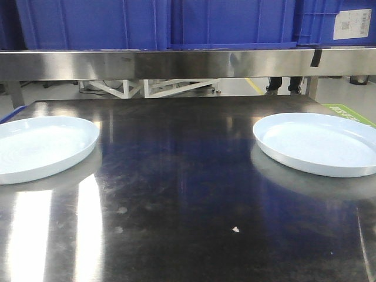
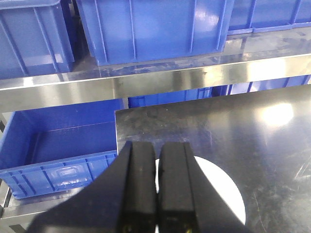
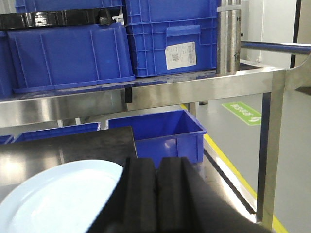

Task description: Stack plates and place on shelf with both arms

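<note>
Left claw (image 2: 156, 158) and right claw (image 3: 156, 170) pressed shut, seemingly empty, over dark reflective steel tabletop (image 1: 188, 194). Glossy bluish-white round left plate (image 1: 41, 144) and right plate (image 1: 320, 141) at its ends, well apart. Brushed-steel shelf (image 1: 176, 61) behind.

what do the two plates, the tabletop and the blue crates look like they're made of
The left plate and right plate: glossy pale bluish-white, soft highlights; glazed ceramic or melamine, can't tell which. The tabletop: dark polished steel, by its mirror-like reflections and fine scratches. The crates: blue moulded plastic, semi-matte, with ribbed walls.
</note>
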